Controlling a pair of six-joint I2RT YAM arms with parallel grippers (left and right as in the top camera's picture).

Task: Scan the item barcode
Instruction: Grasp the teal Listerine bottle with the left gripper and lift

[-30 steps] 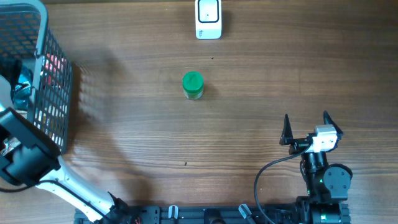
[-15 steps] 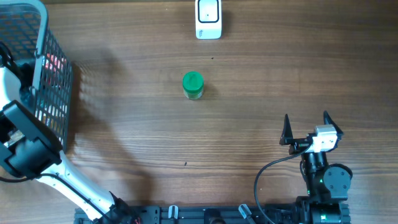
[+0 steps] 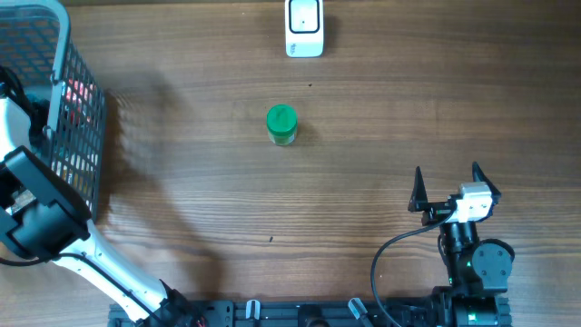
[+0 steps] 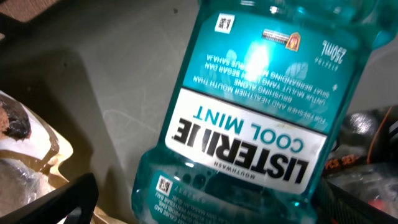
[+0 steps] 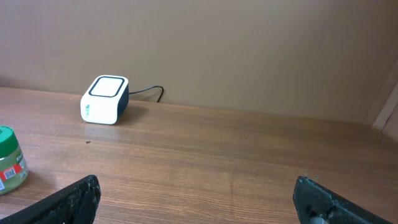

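Risks, as judged:
- The grey wire basket [image 3: 80, 145] at the left edge of the brown wooden surface [image 3: 363, 200] is being reached into by the left arm [image 3: 41, 218]. Its mesh wall could be getting clipped or dragged on the lift-out.
- The teal see-through plastic mouthwash bottle [image 4: 261, 106] is being taken as the item. It is broad, slick and lying flat, so it could be slipping or twisting in a pinch. Packets beside it could be getting caught too.
- The code could be getting turned away from the white box-shaped scanner [image 3: 304, 27] at the far edge.

Left jaws are being held wide over the bottle with nothing gripped, and both fingers are being shown. Right jaws are being shown fully spread, empty, well apart from everything.

The bottle is lying inside the basket, white-and-blue Listerine Cool Mint label up. Two small square codes are being shown; no striped barcode can be made out.
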